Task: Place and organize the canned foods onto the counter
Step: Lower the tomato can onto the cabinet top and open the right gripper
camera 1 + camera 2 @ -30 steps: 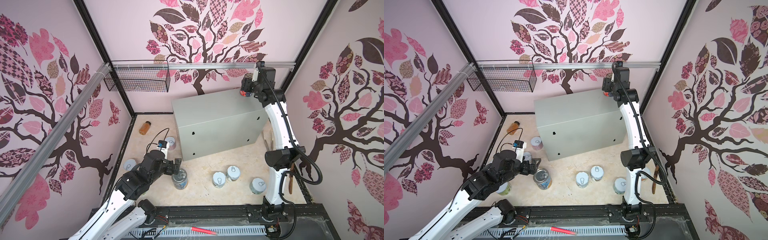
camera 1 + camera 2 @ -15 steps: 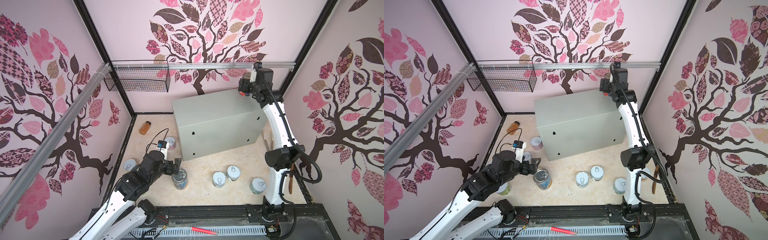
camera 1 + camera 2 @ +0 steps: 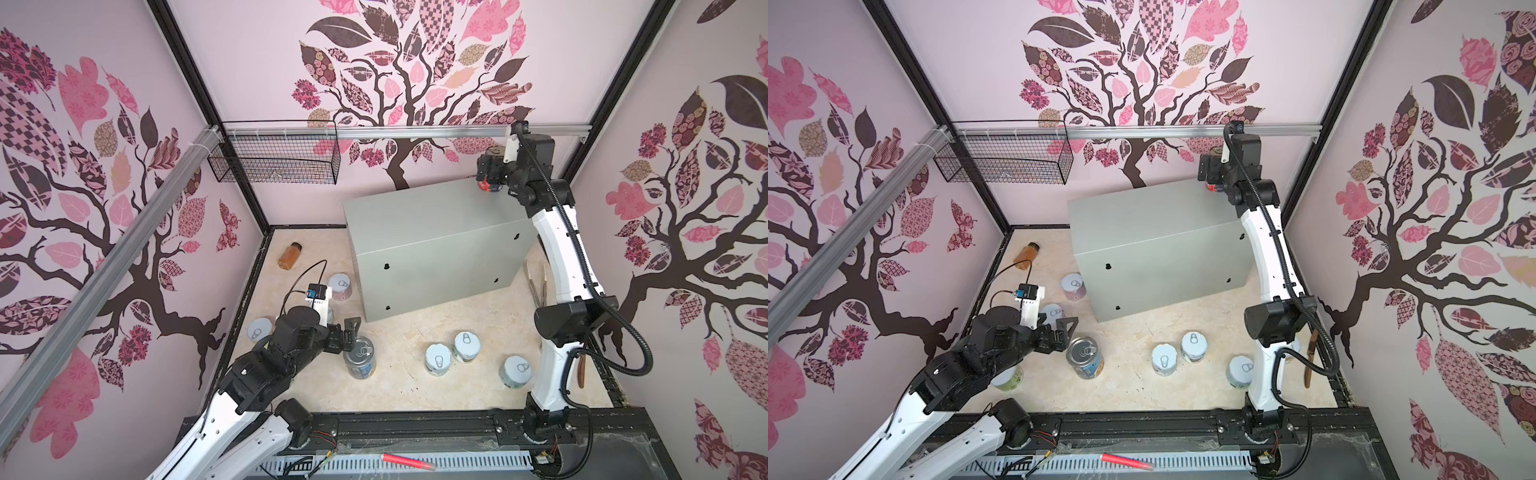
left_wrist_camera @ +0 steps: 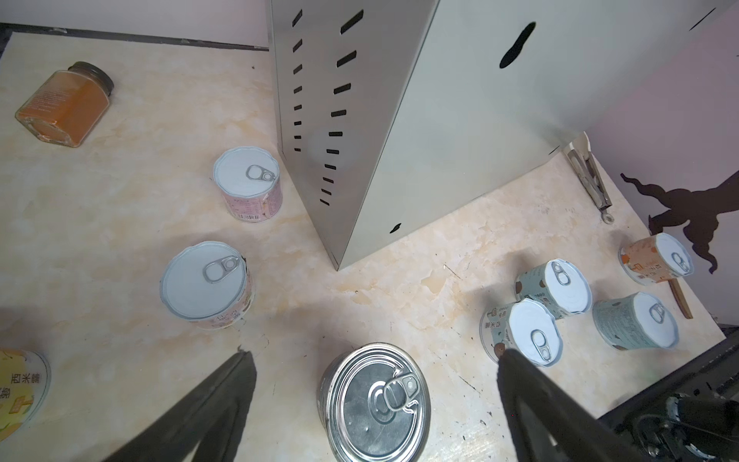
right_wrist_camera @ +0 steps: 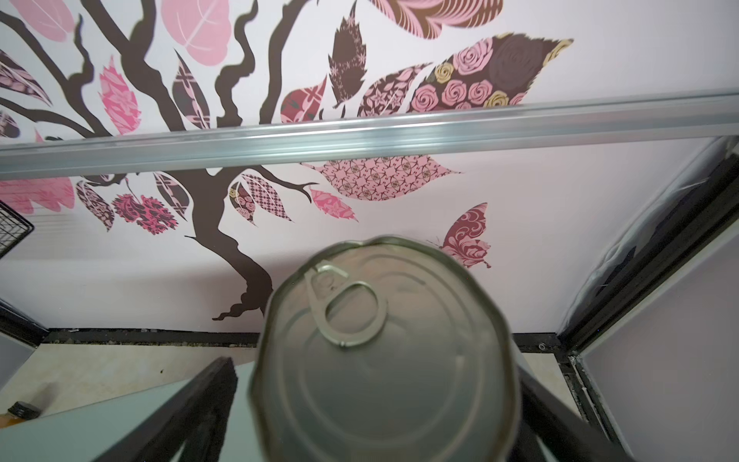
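Shows left gripper (image 4: 374,354) spread wide, upright blue-label can (image 4: 376,404) centred between its jaws on the floor (image 4: 120,208), tips probably well above lid height. Shows right gripper (image 5: 374,384) equally wide either side of tomato can (image 5: 384,360), which stands on a corner of the counter (image 3: 428,216).

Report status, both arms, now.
Left end effector open, poised over blue-label can on tabletop. Right end effector open around red-label can, upright on counter corner. Nothing blocking either.

Tabletop (image 3: 401,332): counter (image 3: 436,232), cans (image 3: 437,360), bottle (image 3: 289,256), perhaps tongs (image 4: 591,178).
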Controlling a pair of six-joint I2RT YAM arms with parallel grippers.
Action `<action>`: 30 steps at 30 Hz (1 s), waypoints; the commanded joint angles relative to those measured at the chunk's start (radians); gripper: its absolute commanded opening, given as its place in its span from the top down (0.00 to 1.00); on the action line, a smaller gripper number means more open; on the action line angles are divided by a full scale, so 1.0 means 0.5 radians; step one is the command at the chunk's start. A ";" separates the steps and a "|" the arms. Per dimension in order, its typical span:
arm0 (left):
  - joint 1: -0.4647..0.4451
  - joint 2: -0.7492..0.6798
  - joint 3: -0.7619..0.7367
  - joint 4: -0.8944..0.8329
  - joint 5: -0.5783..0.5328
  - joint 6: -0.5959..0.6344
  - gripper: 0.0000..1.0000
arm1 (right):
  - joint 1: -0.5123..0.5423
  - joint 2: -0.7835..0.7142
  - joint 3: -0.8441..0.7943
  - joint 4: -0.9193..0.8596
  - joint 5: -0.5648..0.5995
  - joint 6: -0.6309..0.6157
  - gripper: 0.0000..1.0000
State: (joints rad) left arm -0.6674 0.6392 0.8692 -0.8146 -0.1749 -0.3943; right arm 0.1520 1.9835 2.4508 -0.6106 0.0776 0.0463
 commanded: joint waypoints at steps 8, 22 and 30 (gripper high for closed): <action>-0.006 0.140 0.290 -0.328 -0.112 0.189 0.02 | 0.000 -0.542 -0.334 0.059 -0.039 0.102 0.00; -0.006 0.148 0.042 -0.165 0.123 -0.076 0.02 | 0.172 -1.521 -1.635 0.459 -0.242 0.307 0.00; -0.007 0.173 -0.062 -0.120 0.003 -0.139 0.02 | 0.343 -2.010 -2.403 0.731 -0.382 0.576 0.00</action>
State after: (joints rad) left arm -0.6678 0.7231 0.8612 -0.9157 -0.1562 -0.4419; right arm 0.3023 1.0412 1.3338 -0.3260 -0.0765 0.2611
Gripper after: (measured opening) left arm 0.981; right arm 0.999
